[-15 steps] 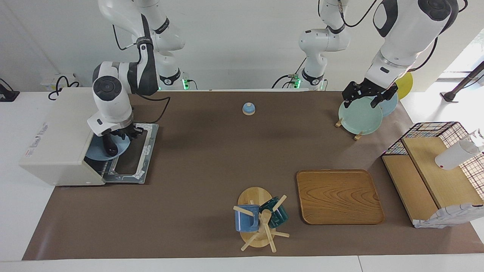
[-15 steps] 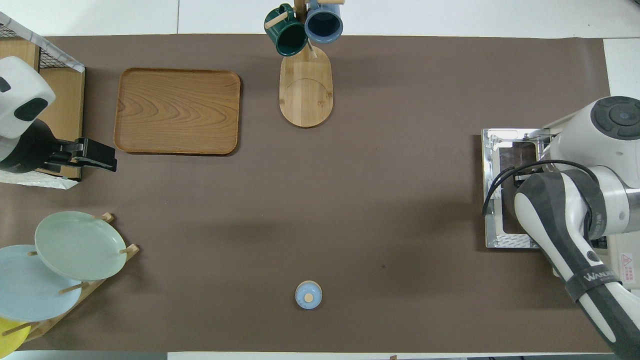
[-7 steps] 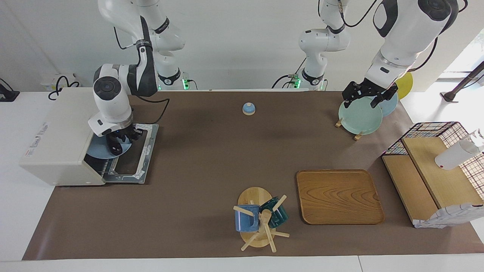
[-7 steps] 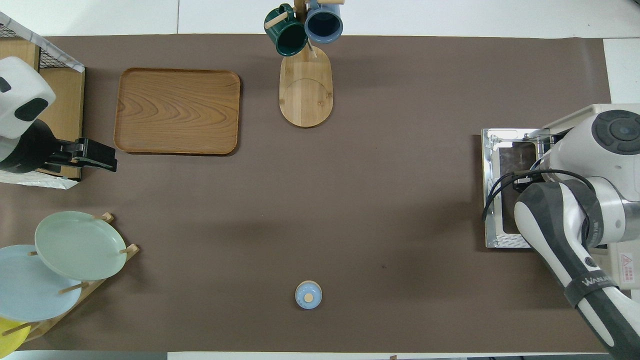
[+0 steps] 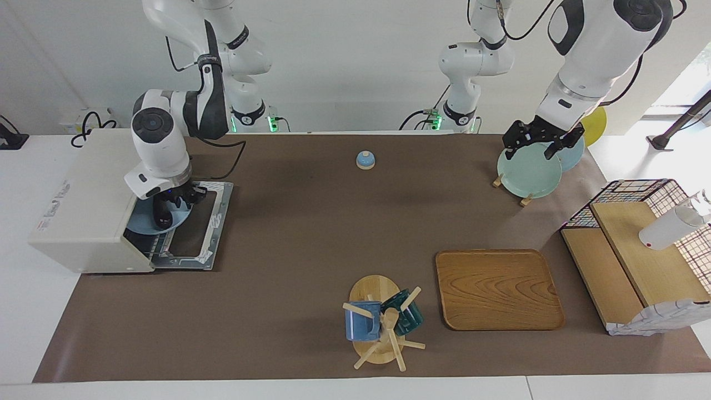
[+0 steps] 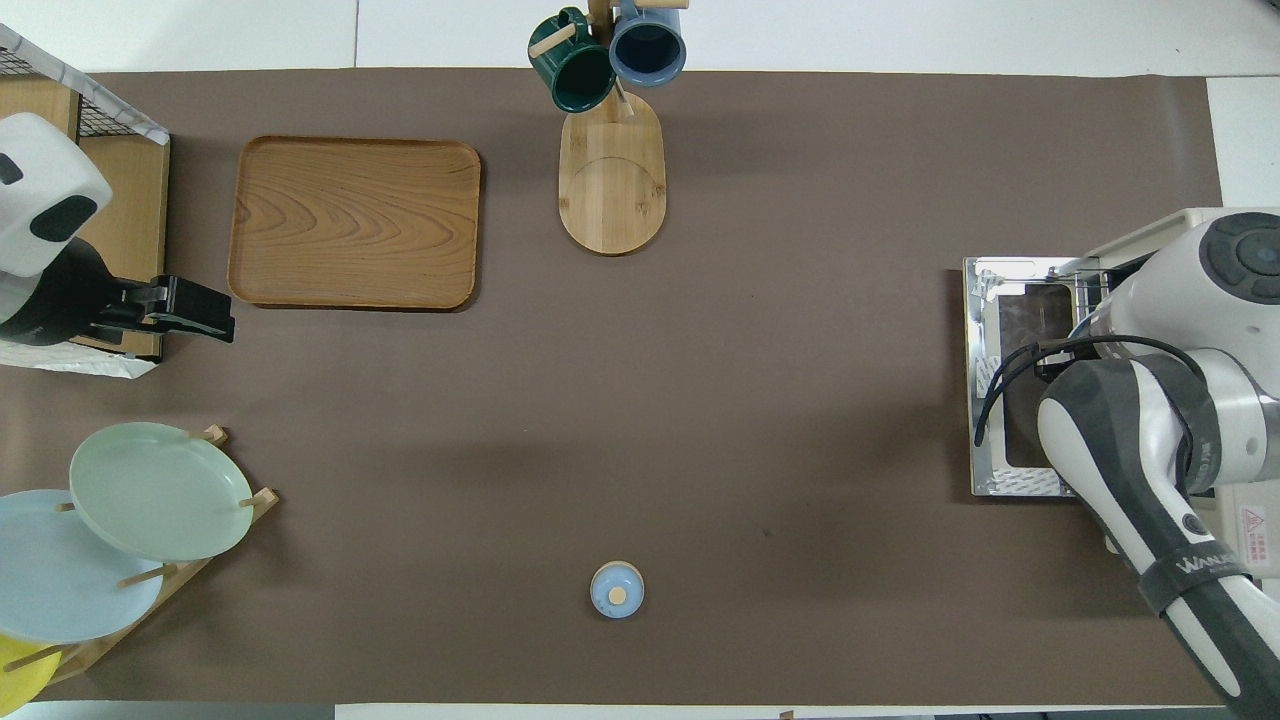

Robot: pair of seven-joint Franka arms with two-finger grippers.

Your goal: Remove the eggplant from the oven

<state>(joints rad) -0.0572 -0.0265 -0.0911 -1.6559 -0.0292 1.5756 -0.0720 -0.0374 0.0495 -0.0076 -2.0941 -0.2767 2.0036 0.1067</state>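
Note:
The cream-white oven [image 5: 83,189] stands at the right arm's end of the table with its glass door [image 5: 194,233] folded down flat. A blue plate [image 5: 141,222] lies in the oven's mouth. My right gripper [image 5: 166,208] reaches down onto that plate. A dark slender shape [image 5: 161,218] under it may be the eggplant, but I cannot tell it apart from the black fingers. In the overhead view my right arm hides the plate and the gripper, and only the door [image 6: 1000,400] shows. My left gripper [image 5: 536,143] waits in the air near the plate rack.
A plate rack [image 5: 527,169] with green and blue plates, a wire basket [image 5: 639,250] with wooden boards and a white bottle [image 5: 666,228] stand at the left arm's end. A wooden tray [image 5: 497,289], a mug tree [image 5: 380,322] and a small blue bell [image 5: 365,160] stand mid-table.
My right arm's wrist has shifted a little toward the oven and the robots. Its gripper has stayed on the blue plate. The left arm has not moved.

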